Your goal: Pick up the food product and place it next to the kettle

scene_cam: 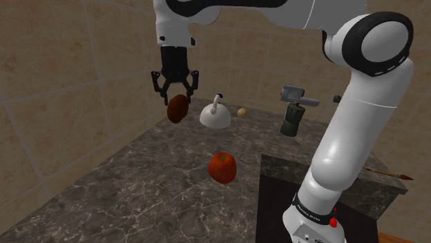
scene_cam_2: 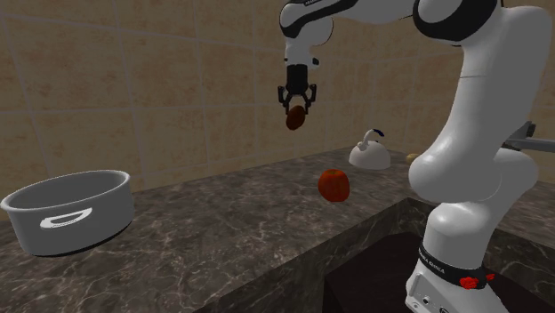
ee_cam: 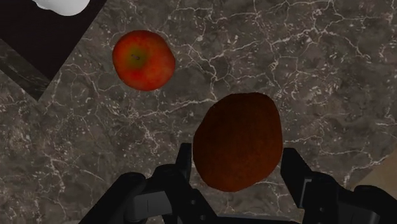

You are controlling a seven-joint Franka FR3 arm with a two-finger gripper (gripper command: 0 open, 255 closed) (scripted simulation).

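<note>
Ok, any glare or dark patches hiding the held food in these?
Shoulder view: flat, even light, brown food in the pincer reads clearly against the wall. Wrist view: food dark but outlined, apple brighter. Second exterior view: no glare, kettle plain white.

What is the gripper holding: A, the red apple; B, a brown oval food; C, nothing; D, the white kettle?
B: the gripper clasps the brown food in the air; the apple lies on the counter.
</note>
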